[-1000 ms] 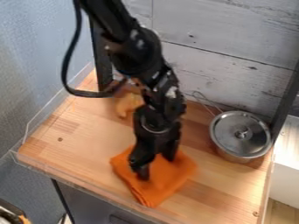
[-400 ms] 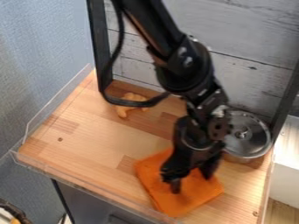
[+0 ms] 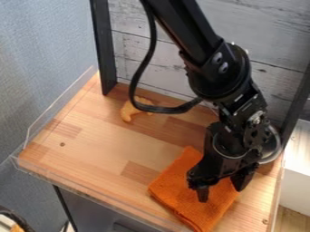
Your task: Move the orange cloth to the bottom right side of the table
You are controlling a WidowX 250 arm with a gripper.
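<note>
One flat orange fabric cloth (image 3: 178, 183), one round silver metal pot (image 3: 275, 147), one small curved tan object (image 3: 128, 111), one pale wooden counter (image 3: 109, 147).

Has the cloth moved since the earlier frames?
Yes, the cloth has shifted right along the table, nearer its right edge and the pot.

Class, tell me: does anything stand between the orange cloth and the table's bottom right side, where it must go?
Nothing visible stands between the orange cloth and the bottom right of the table. The metal pot sits farther back, off that path.
</note>
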